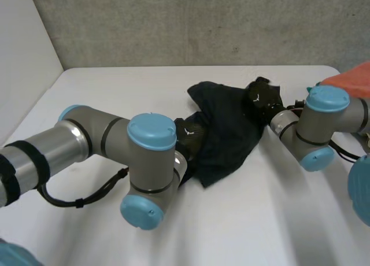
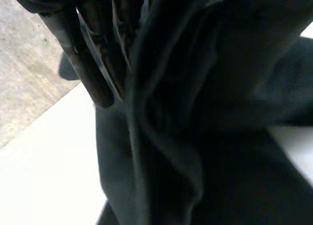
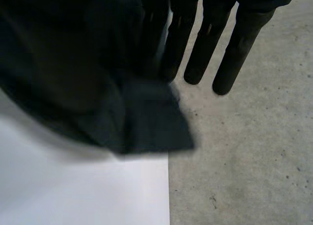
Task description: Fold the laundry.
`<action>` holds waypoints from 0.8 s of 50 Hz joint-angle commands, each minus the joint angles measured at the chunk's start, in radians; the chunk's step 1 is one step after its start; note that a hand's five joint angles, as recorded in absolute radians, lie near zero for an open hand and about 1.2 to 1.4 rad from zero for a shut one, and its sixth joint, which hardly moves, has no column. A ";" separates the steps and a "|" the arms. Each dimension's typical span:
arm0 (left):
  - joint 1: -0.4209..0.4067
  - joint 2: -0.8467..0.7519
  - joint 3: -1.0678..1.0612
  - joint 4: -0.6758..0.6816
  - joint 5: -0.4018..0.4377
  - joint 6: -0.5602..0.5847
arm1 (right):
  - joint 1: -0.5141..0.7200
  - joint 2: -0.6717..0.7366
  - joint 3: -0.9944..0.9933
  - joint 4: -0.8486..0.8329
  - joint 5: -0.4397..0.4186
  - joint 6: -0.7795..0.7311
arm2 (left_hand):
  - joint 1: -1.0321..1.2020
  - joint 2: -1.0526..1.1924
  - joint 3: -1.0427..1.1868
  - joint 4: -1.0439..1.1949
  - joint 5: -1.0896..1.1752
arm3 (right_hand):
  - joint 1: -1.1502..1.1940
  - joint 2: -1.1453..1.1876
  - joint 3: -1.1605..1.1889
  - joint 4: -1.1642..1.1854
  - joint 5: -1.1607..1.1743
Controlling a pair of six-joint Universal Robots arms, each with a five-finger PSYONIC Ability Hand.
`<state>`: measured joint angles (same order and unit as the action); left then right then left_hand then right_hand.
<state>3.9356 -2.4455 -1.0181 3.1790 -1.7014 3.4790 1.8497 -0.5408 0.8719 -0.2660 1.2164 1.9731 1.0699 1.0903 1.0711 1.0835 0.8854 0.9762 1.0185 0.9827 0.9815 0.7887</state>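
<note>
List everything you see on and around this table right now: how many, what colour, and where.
cloth: one, dark navy, crumpled, mid-table between the two robot hands.
table: one, white, under everything.
orange-red object: one, at the far right, beyond the right arm; cut off, so I cannot tell what it is.
backdrop: one, speckled grey, behind the table's far edge.
left arm: one, grey with light-blue caps, reaching in from the near left.
right arm: one, grey with light-blue caps, reaching in from the right.
left robot hand: one, black, at the cloth's left side, partly under it.
right robot hand: one, black, at the cloth's far right edge.
</note>
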 commanded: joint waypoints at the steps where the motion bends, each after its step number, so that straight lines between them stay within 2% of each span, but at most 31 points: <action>1: 0.039 0.148 -0.008 -0.053 -0.113 -0.012 | -0.010 -0.112 0.085 0.004 -0.001 0.030 | 0.326 0.306 0.325 0.313 0.336 | 0.420 0.378 0.414 0.415 0.433; 4: 0.054 0.259 -0.045 -0.042 -0.132 -0.032 | -0.018 -0.221 0.154 0.002 -0.001 0.069 | 0.326 0.306 0.325 0.313 0.336 | 0.420 0.378 0.414 0.415 0.433; 8: 0.082 0.449 -0.114 -0.039 -0.101 -0.067 | -0.037 -0.405 0.242 0.019 0.009 0.185 | 0.326 0.306 0.325 0.313 0.336 | 0.420 0.378 0.414 0.415 0.433; 13: 0.120 0.641 -0.203 -0.080 -0.011 -0.098 | -0.050 -0.641 0.323 0.210 0.005 0.363 | 0.326 0.306 0.325 0.313 0.336 | 0.420 0.378 0.414 0.415 0.433; 19: 0.172 0.711 -0.243 -0.223 0.019 -0.135 | -0.046 -0.780 0.341 0.471 -0.018 0.466 | 0.326 0.306 0.325 0.313 0.336 | 0.420 0.378 0.414 0.415 0.433; 21: 0.198 0.706 -0.240 -0.286 0.022 -0.149 | -0.043 -0.789 0.337 0.583 -0.023 0.484 | 0.326 0.306 0.325 0.313 0.336 | 0.420 0.378 0.414 0.415 0.433; 26: 0.255 0.617 -0.226 -0.381 0.022 -0.181 | 0.003 -0.763 0.329 0.726 -0.023 0.494 | 0.326 0.306 0.325 0.313 0.336 | 0.420 0.378 0.414 0.415 0.433; 31: 0.290 0.445 -0.180 -0.396 0.019 -0.215 | 0.071 -0.635 0.312 0.709 0.014 0.501 | 0.326 0.306 0.325 0.313 0.336 | 0.420 0.378 0.414 0.415 0.433; 36: 0.338 0.258 -0.091 -0.383 0.006 -0.218 | 0.169 -0.454 0.286 0.605 0.101 0.564 | 0.321 0.300 0.320 0.307 0.331 | 0.420 0.378 0.414 0.415 0.433; 39: 0.346 0.240 -0.070 -0.387 0.006 -0.216 | 0.201 -0.404 0.292 0.547 0.143 0.587 | -0.118 -0.138 -0.119 -0.132 -0.108 | 0.420 0.378 0.414 0.415 0.433; 40: 0.346 0.258 -0.073 -0.393 0.012 -0.215 | 0.215 -0.386 0.301 0.513 0.175 0.602 | -0.399 -0.419 -0.400 -0.412 -0.389 | 0.420 0.378 0.414 0.415 0.433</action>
<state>4.2605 -2.1284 -1.1387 2.7850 -1.6907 3.2607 1.9893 -1.0492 1.1648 0.3821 1.2911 2.5177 1.0476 1.0916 1.0904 1.0993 0.9091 1.1055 1.1741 1.1787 1.1944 1.0119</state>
